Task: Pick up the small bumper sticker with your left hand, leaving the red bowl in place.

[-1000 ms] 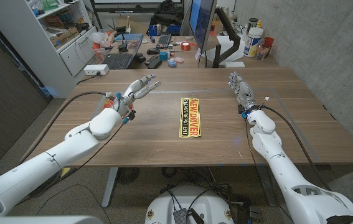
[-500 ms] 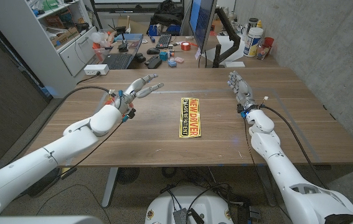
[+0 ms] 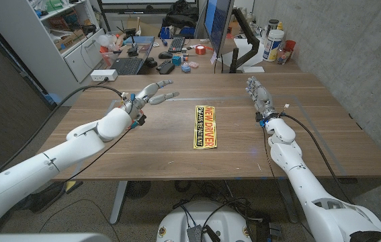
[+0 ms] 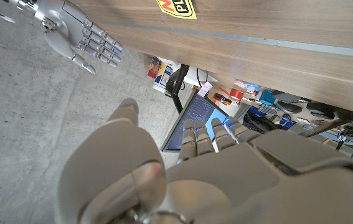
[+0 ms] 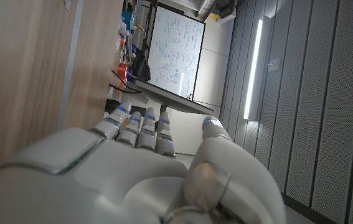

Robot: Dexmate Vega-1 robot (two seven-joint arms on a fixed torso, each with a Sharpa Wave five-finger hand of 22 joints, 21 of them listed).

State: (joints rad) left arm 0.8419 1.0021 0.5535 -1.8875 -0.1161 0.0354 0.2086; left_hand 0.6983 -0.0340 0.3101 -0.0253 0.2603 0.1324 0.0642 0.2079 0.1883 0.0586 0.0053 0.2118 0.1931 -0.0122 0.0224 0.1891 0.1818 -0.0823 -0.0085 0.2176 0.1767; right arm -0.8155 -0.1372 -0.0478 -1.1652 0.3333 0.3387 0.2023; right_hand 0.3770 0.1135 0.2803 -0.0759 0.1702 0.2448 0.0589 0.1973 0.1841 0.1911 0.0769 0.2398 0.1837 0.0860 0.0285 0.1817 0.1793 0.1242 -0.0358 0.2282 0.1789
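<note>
A yellow and black bumper sticker (image 3: pixel 205 126) lies flat on the wooden table (image 3: pixel 177 158), near its middle. My left hand (image 3: pixel 146 96) hovers over the table's left part, fingers stretched mostly toward the right, holding nothing; it is well to the left of the sticker. Over the far right part is my right hand (image 3: pixel 259 95), fingers straight and apart, nothing in it. In the left wrist view a corner of the sticker (image 4: pixel 177 7) and my right hand (image 4: pixel 76 34) appear beyond my left hand (image 4: pixel 213 168). The right wrist view has my right hand (image 5: pixel 139 162) beside the table.
Behind the table stand a monitor (image 3: pixel 218 27), a keyboard (image 3: pixel 177 44), a laptop (image 3: pixel 128 65) and other desk clutter. A shelf unit (image 3: pixel 69 33) is at the back left. A concrete wall (image 3: pixel 351 47) runs along the right. Black cables trail from both wrists.
My left hand has shifted a little toward the far side and right. The right hand and the sticker have stayed put.
</note>
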